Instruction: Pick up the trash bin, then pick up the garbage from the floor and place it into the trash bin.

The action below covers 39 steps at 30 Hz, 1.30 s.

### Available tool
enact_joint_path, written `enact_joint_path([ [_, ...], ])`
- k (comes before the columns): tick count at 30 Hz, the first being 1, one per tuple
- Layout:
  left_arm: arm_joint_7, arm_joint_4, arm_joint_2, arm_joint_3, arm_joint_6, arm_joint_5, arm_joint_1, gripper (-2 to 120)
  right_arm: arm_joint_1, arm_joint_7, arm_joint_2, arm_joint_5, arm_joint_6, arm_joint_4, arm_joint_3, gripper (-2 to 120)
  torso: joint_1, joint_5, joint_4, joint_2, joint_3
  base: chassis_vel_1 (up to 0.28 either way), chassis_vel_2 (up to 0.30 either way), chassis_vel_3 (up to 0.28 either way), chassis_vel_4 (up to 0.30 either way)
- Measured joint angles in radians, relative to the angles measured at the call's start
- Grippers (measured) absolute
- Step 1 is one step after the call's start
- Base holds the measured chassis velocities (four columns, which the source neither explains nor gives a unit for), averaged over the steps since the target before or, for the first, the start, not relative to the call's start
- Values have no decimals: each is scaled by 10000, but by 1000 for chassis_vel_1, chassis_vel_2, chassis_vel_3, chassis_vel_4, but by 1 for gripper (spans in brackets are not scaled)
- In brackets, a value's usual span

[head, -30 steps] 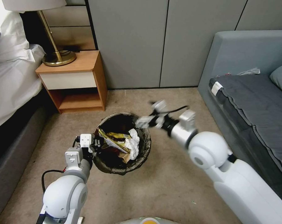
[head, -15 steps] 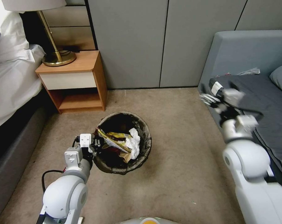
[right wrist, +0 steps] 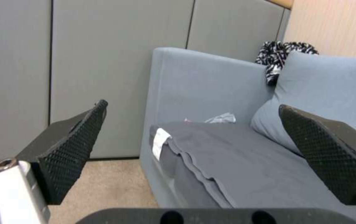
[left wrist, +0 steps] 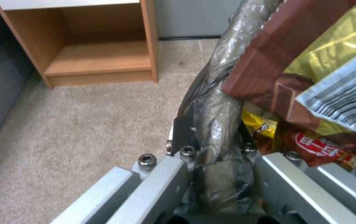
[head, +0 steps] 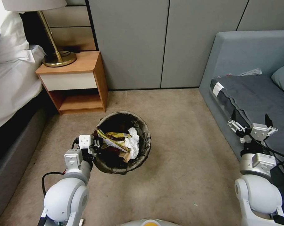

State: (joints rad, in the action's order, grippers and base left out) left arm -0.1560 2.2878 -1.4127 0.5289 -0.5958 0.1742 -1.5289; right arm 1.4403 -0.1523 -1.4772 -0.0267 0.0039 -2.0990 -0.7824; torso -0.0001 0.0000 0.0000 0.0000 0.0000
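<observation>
The left pincer is clamping the near-left rim of the trash bin, its fingers closed on the bag-covered edge, and the bin is sitting in the middle of the floor, in front of the wooden nightstand. Inside, the garbage is piling up: yellow and brown snack wrappers, a red packet and crumpled white tissue. The right pincer is hanging spread wide and empty at the right, beside the grey sofa. Judging by the carpet, which is showing no litter apart from a tiny fleck near the robot's base, the collecting seems essentially finished, with little or nothing left to gather.
</observation>
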Motion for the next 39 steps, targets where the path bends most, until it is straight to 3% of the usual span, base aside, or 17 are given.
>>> enact_joint_path([
  [17,-289,267,53,89,-295,385,-88,0,42,-92,-75,-204,-381,-96,624,100,0,0,-1,0,0,0,0,0,0],
  [39,-214,334,108,161,-327,435,-112,0,95,-145,-103,-551,-243,76,905,100,1,0,0,0,0,19,17,21,19],
])
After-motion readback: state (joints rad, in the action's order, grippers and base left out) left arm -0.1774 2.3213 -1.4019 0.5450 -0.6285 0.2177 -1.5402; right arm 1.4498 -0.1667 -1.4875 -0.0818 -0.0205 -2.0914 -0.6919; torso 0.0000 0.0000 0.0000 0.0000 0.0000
